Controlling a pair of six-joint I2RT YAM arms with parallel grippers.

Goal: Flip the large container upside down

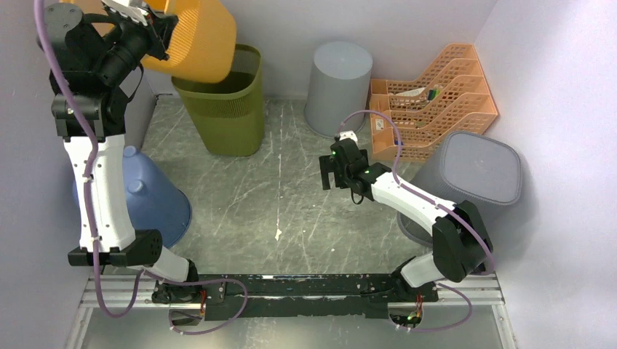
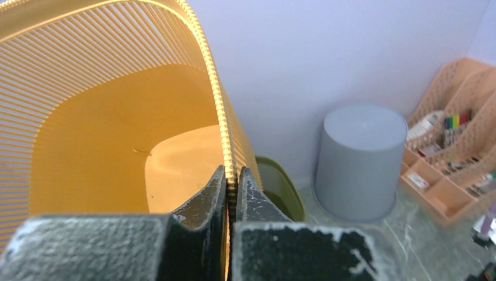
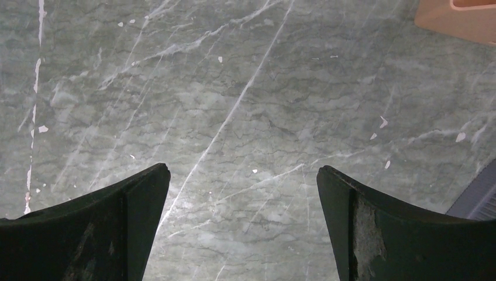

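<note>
The large orange ribbed container (image 1: 196, 40) hangs in the air at the far left, tilted on its side above an olive green bin (image 1: 222, 109). My left gripper (image 1: 156, 29) is shut on its rim. In the left wrist view the fingers pinch the ribbed rim (image 2: 233, 172), one finger inside and one outside, and the orange container's inside (image 2: 117, 117) fills the left of that view. My right gripper (image 1: 331, 173) is open and empty over the marbled floor, its jaws wide apart in the right wrist view (image 3: 243, 175).
An upside-down grey bin (image 1: 338, 87) stands at the back. An orange mesh file rack (image 1: 433, 98) is at the back right. A grey upside-down bin (image 1: 476, 174) sits at the right. A blue upside-down bin (image 1: 156, 196) stands by the left arm.
</note>
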